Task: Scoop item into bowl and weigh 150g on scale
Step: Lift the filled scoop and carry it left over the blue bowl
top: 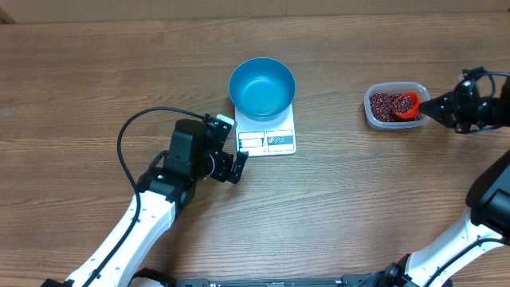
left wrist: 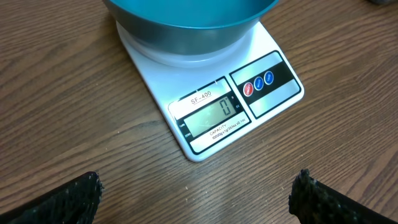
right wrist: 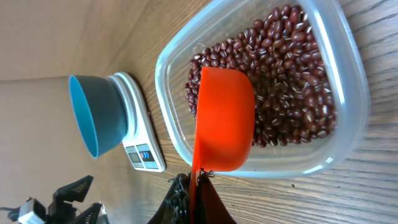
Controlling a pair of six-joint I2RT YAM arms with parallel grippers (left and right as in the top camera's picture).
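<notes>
The blue bowl stands empty on the white scale, whose display reads 0. The dark red beans lie in a clear plastic tub at the right. My right gripper is shut on the handle of an orange scoop, whose cup is over the beans inside the tub, seen from its underside. My left gripper is open and empty, low over the table just left of the scale. In the overhead view it sits left of the scale's display.
Bare wooden tabletop surrounds everything. A black cable loops from the left arm. The right arm reaches in from the right edge. The bowl and scale show at the left of the right wrist view.
</notes>
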